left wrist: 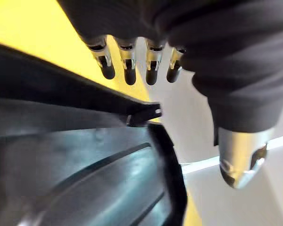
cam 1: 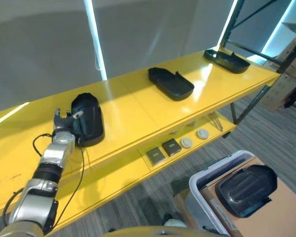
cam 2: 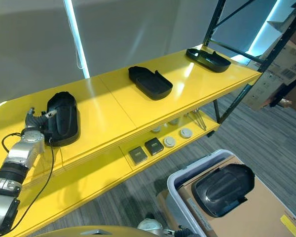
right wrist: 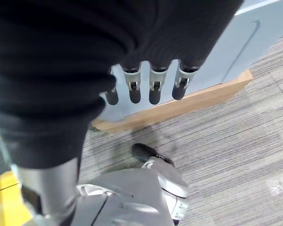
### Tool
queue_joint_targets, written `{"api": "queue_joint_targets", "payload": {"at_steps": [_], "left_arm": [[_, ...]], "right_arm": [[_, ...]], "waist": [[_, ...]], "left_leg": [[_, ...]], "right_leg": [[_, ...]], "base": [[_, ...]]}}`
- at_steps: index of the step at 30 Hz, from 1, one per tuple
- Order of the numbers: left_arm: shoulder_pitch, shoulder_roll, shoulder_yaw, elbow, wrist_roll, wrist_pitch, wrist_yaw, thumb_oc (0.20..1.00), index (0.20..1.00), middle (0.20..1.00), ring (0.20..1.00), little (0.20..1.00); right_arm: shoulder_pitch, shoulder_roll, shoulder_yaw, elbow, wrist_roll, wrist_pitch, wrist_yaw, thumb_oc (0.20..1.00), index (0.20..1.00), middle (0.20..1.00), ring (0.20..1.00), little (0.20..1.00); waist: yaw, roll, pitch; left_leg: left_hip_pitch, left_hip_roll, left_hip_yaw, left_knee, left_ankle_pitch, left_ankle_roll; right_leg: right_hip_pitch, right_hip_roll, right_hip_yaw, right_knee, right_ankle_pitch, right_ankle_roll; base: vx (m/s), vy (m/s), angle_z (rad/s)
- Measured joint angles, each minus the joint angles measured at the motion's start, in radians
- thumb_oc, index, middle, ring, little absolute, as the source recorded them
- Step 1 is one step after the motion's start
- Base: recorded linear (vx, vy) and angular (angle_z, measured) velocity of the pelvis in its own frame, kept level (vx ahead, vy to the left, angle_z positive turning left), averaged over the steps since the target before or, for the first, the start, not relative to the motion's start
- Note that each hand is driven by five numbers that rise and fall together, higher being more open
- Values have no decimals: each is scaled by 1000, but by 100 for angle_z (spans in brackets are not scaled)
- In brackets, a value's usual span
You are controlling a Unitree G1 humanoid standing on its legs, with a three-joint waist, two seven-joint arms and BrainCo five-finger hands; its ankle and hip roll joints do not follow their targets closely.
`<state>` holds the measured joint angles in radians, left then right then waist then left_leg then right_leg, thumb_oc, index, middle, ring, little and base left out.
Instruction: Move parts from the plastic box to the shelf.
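Three black moulded parts lie on the yellow shelf (cam 1: 138, 118): one at the left (cam 1: 87, 120), one in the middle (cam 1: 170, 83), one at the far right (cam 1: 227, 60). My left hand (cam 1: 64, 124) is moving beside the left part's left side, fingers straight, thumb at the part's edge. In the left wrist view the fingers (left wrist: 127, 70) are clear of the part's rim (left wrist: 146, 113) without curling round it. Another black part (cam 1: 245, 190) lies in the grey plastic box (cam 1: 203, 180) on the floor at lower right. My right hand (right wrist: 154, 89) hangs open over the carpet beside that box.
A lower yellow ledge carries two dark square pieces (cam 1: 156, 156) and two pale round discs (cam 1: 186, 142). Dark rack uprights (cam 1: 256, 98) and cardboard boxes (cam 1: 281, 89) stand at the right. The plastic box sits on a cardboard base (right wrist: 193, 101).
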<state>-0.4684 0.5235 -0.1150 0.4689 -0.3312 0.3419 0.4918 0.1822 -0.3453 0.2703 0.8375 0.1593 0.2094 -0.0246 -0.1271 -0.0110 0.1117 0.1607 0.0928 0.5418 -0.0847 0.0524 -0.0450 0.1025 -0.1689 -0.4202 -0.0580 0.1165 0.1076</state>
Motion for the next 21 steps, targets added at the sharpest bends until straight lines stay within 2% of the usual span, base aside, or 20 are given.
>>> {"api": "queue_joint_targets", "payload": {"at_steps": [6, 11, 16, 20, 21], "left_arm": [[83, 10, 78, -122, -18, -48, -40, 1000, 1000, 1000, 1000, 1000], [162, 13, 85, -236, -18, -97, -81, 1000, 1000, 1000, 1000, 1000], [278, 7, 135, -419, -19, -138, -131, 1000, 1000, 1000, 1000, 1000], [350, 2, 156, -469, -19, -150, -161, 1000, 1000, 1000, 1000, 1000], [392, 1, 163, -495, -19, -176, -194, 1000, 1000, 1000, 1000, 1000]], "right_arm": [[24, -26, -1, -61, -10, -78, -2, 1000, 1000, 1000, 1000, 1000], [38, -15, -7, -119, 1, -82, 66, 1000, 1000, 1000, 1000, 1000], [42, -16, -10, -118, 4, -95, 99, 1000, 1000, 1000, 1000, 1000], [51, -15, -19, -116, 3, -99, 111, 1000, 1000, 1000, 1000, 1000], [53, 3, -21, -116, 3, -102, 131, 1000, 1000, 1000, 1000, 1000]], "waist": [[22, 17, 14], [47, 18, 17], [77, 13, 27], [96, 9, 32], [125, -9, 33]], "left_leg": [[-3, -1, -14, 0, -3, -3], [-4, -1, -21, 0, -3, -3], [-5, -1, -29, 0, -7, -6], [-6, -1, -36, 0, -13, -12], [0, -3, -49, 6, -13, -9]], "right_leg": [[4, 2, -8, -7, 0, 0], [5, 2, -18, -10, 0, 0], [19, 2, -27, -16, -4, 5], [21, 2, -31, -15, -11, 9], [35, 1, -42, -14, -11, 8]], "base": [[-5, 19, 4], [2, 16, 5], [4, 19, 5], [6, 38, 4], [40, 24, 4]]}}
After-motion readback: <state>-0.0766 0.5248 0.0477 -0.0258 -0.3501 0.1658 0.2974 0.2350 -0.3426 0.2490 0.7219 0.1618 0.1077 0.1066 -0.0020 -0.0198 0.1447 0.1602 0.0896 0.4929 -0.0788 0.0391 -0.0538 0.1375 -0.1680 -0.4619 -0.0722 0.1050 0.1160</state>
